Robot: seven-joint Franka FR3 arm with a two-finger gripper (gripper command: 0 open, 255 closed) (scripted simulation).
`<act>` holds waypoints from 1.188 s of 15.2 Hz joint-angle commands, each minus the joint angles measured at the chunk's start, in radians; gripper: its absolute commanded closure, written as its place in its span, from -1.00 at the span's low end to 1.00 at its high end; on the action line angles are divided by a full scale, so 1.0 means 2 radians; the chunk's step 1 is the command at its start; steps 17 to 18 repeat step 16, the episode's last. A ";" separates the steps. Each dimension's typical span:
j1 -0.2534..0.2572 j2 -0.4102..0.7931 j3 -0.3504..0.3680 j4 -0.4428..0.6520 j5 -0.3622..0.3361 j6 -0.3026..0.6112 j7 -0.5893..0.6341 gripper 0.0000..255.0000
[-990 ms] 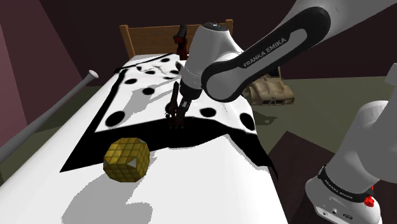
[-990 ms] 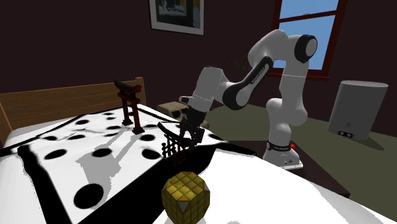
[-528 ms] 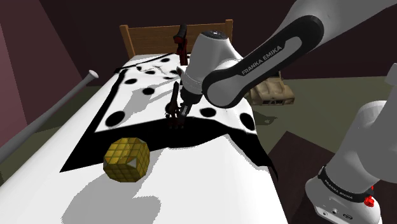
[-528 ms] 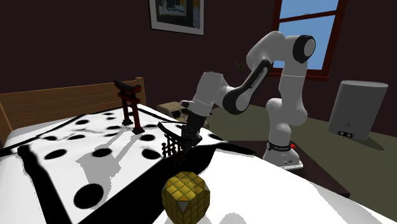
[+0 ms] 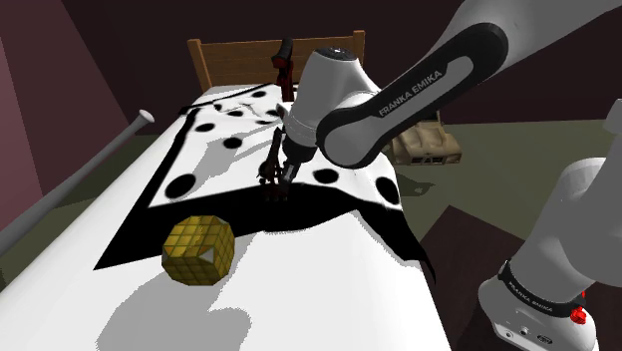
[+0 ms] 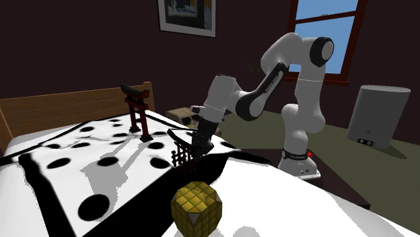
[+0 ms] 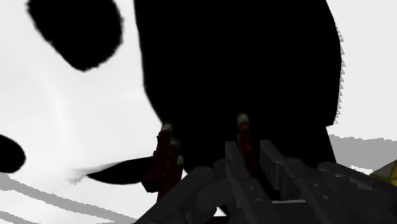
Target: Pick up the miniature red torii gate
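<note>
1. Comparing this moment with half a second ago, almost nothing differs: the gripper (image 6: pixel 195 143) sits at the same spot on the miniature torii gate (image 6: pixel 179 155), and the gate has not shifted on the spotted bedspread (image 6: pixel 81 175).
2. Against one second ago, the arm's (image 5: pixel 419 85) elbow and forearm have resettled slightly, while the gripper itself has barely moved.
3. The yellow gridded ball (image 5: pixel 198 249), the grey baseball bat (image 5: pixel 75 189) and the taller torii gate (image 6: pixel 138 111) by the wooden headboard (image 6: pixel 67 108) lie just as they did.
4. The miniature torii gate stands upright near the middle of the bed, on a black patch of the bedspread. It is well apart from the taller torii gate and nearer to the yellow gridded ball.
5. Its dark red posts point straight up, and the wrist view shows two of them rising right in front of the gripper.
6. Its long axis is the curved top beam. The shoulder view sees the gate nearly end-on, as a thin dark upright, so the beam appears to run roughly along the bed toward the headboard.
7. The gripper comes down onto the gate's top from the arm's side. How far open it stands, and whether it has hold of the gate, cannot be told: black parts merge against the black patch.
</note>
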 commanded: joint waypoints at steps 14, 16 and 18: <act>0.001 -0.051 -0.005 0.051 0.015 -0.101 -0.010 1.00; 0.001 -0.052 -0.005 0.051 0.015 -0.102 -0.010 1.00; 0.001 -0.052 -0.005 0.051 0.015 -0.102 -0.010 1.00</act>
